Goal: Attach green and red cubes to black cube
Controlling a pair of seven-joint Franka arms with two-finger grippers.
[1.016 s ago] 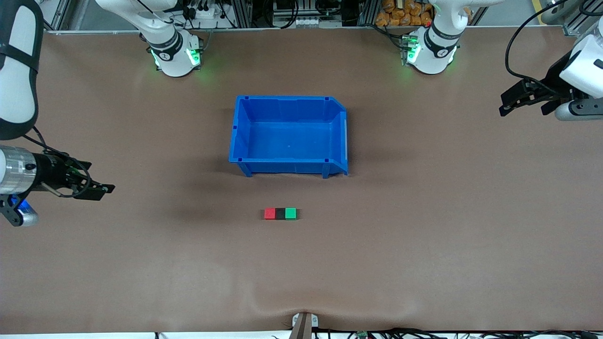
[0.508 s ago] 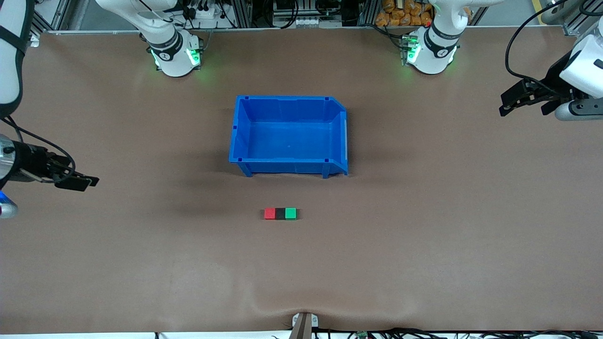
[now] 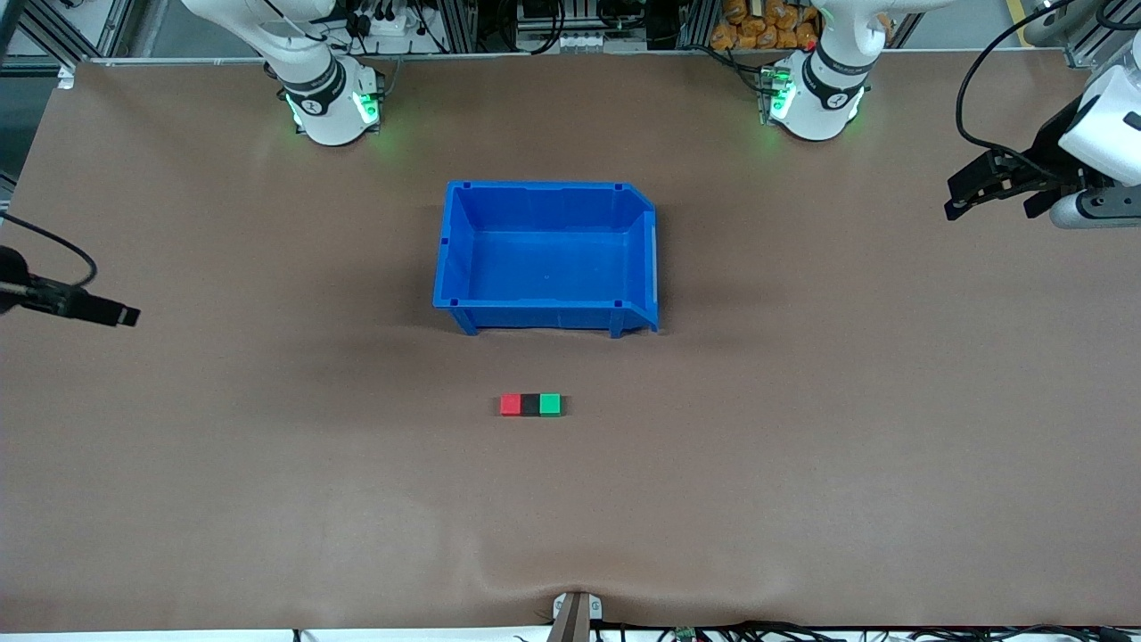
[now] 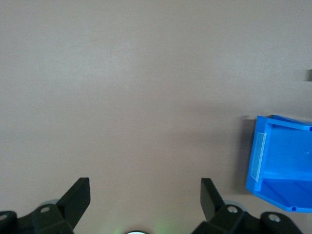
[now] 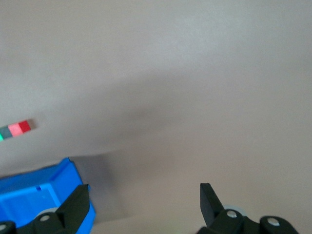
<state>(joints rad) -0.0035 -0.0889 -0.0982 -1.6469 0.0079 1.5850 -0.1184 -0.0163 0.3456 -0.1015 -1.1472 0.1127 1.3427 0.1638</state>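
Nearer the front camera than the blue bin (image 3: 545, 259), at its six o'clock, red cube (image 3: 510, 405), black cube (image 3: 530, 405) and green cube (image 3: 550, 405) sit joined. Left gripper (image 3: 991, 189) and right gripper (image 5: 144, 202) hang over opposite table ends, jaws apart, empty.

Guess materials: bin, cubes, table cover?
Bin: moulded plastic by the look, glossy blue, with thin walls, ribbed rim and feet.
Red cube, black cube, green cube: solid-colour, flat finish; plastic or painted wood, can't tell.
Table cover: matte brown sheet, probably paper or felt-like mat; it lies flat at the edge nearest the front camera.
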